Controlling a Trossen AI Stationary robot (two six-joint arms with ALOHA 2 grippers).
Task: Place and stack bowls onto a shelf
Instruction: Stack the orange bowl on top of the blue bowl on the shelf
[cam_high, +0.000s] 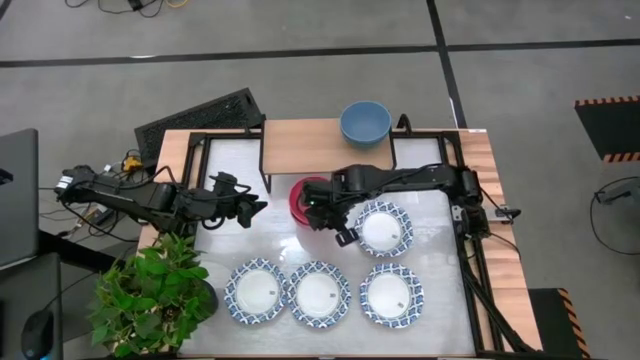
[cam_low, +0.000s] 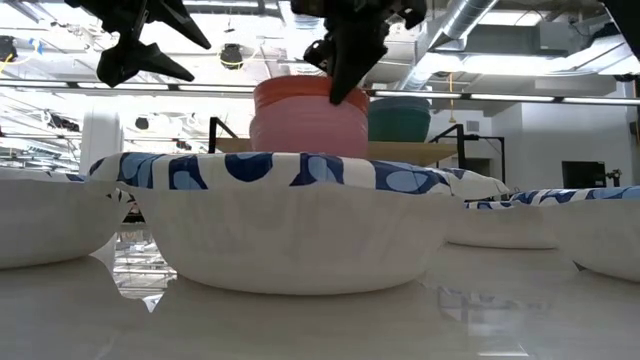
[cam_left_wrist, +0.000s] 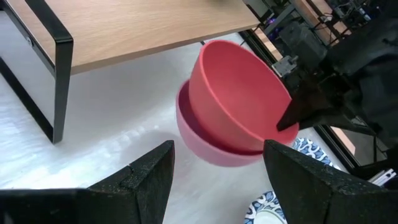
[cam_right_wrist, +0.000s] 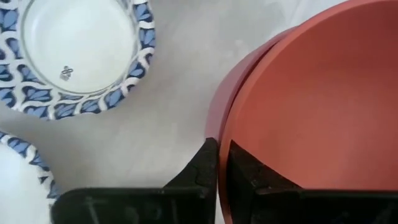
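The red-pink bowl (cam_high: 303, 198) sits just in front of the shelf (cam_high: 310, 147), whose wooden board stands on thin black legs. My right gripper (cam_high: 320, 214) is shut on its rim. The blue-green bowl (cam_high: 365, 122) stands on the shelf's right end by its base. My left gripper (cam_high: 252, 210) hovers open to the left of the red bowl (cam_left_wrist: 233, 102), apart from it. One patterned bowl (cam_high: 383, 228) rests on the table right of the red bowl. Three more (cam_high: 258, 292) (cam_high: 318, 294) (cam_high: 390, 295) stand in a row near the front edge. My right gripper (cam_right_wrist: 222, 157) pinches the red-pink bowl's rim (cam_right_wrist: 225, 127) on its near-right side, one finger inside the bowl and one outside. The fingers (cam_low: 338, 85) come from above, pointing down. The bowl is tilted; whether its base touches the table, I cannot tell.
A potted plant (cam_high: 150, 292) fills the table's near-left corner. Black frame rails (cam_high: 470, 250) run along the table's sides. A black keyboard (cam_high: 200, 118) lies beyond the far-left corner. The shelf's left and middle board is bare wood.
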